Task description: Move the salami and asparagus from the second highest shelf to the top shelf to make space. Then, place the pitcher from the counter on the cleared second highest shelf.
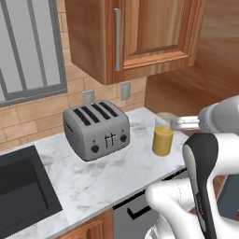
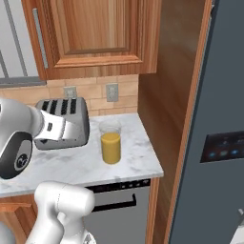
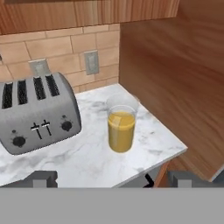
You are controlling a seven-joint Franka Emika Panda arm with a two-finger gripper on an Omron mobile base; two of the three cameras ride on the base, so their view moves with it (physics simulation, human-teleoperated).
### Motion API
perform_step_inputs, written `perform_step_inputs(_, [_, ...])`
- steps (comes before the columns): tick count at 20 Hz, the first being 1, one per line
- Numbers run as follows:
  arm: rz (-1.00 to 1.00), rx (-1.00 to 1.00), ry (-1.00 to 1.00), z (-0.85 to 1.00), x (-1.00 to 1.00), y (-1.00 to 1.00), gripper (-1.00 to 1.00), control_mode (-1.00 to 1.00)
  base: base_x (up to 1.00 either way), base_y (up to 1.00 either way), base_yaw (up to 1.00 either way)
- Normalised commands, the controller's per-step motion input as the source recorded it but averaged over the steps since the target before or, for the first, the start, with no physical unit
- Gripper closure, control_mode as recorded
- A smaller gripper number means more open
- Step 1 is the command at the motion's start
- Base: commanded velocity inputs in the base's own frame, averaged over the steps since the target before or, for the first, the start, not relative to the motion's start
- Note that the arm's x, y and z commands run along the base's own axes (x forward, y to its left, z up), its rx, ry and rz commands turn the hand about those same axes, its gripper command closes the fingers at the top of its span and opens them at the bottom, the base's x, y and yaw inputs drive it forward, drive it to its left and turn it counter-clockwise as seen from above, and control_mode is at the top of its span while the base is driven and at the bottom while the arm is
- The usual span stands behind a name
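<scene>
The pitcher [image 3: 121,130] stands upright near the right end of the counter [image 3: 87,159]; it is mustard-yellow below with a paler, clear-looking top. The pitcher [image 1: 162,140] and the marble counter [image 1: 102,179] also show in the left base view, and the pitcher [image 2: 111,147] in the right base view. My gripper [image 3: 113,179] is open and holds nothing. Its fingertips [image 3: 41,178] are spread wide, short of the counter's front edge and apart from the pitcher. The salami, the asparagus and both shelves are hidden behind the dark grey fridge front [image 2: 224,95].
A grey four-slot toaster [image 3: 37,113] sits left of the pitcher. A wooden side panel [image 3: 175,87] walls the counter's right end. Wooden upper cabinets [image 1: 130,32] hang overhead. A dark sink [image 1: 23,186] lies far left, and a grey dishwasher front [image 2: 119,205] sits below the counter.
</scene>
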Motion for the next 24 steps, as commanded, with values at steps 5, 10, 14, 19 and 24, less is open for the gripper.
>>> perform_step_inputs(5, [-0.19,0.00,0.00,-0.29,0.19,0.05,-1.00,-1.00,0.00,0.00,0.00])
perform_step_inputs(10, [-0.14,0.00,0.02,-0.28,0.31,0.00,-1.00,-1.00,0.00,0.00,0.00])
perform_step_inputs(14, [-0.06,0.00,0.03,-0.34,0.36,-0.14,-1.00,-1.00,0.00,0.00,0.00])
perform_step_inputs(19, [-0.02,0.00,0.06,-0.38,0.41,-0.06,-1.00,-1.00,0.00,0.00,0.00])
perform_step_inputs(24, [0.00,0.01,0.09,-0.37,0.38,0.00,-1.00,-1.00,0.00,0.00,0.00])
